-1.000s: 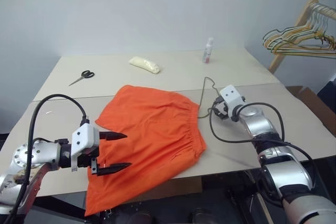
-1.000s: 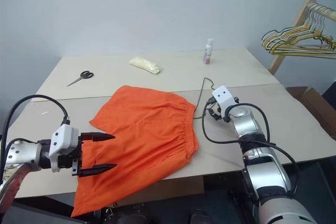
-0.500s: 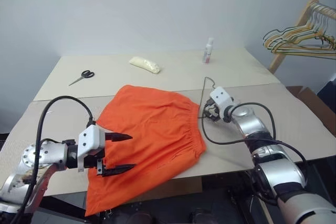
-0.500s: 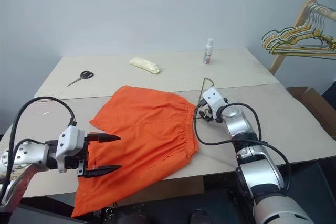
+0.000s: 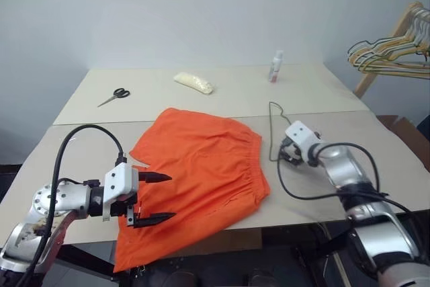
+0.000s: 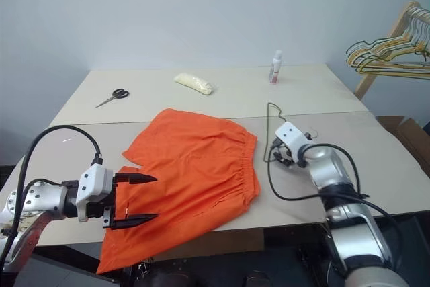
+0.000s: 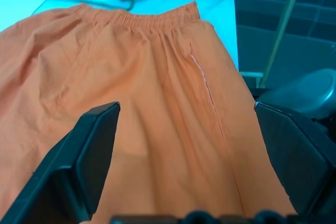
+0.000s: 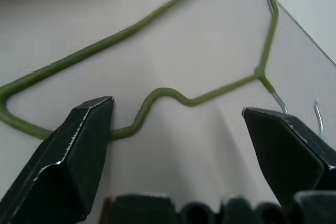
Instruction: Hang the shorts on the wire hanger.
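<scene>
Beside the shorts (image 5: 201,166) stayed the right hand (image 8: 178,124), wide open over the hanger (image 8: 173,95); left hand (image 5: 151,199) gaped empty.

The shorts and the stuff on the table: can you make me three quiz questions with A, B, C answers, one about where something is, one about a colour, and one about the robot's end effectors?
1. Where are the scissors?
A. on the shorts
B. on the table's far left part
C. inside the right end effector

2. What colour are the shorts?
A. orange
B. blue
C. white

3. How are the left end effector and right end effector?
A. both shut
B. both open
C. one holds the bottle

Answers: 1 B, they lie alone on the table; 2 A, bright orange fabric; 3 B, fingers spread apart, nothing gripped.
</scene>
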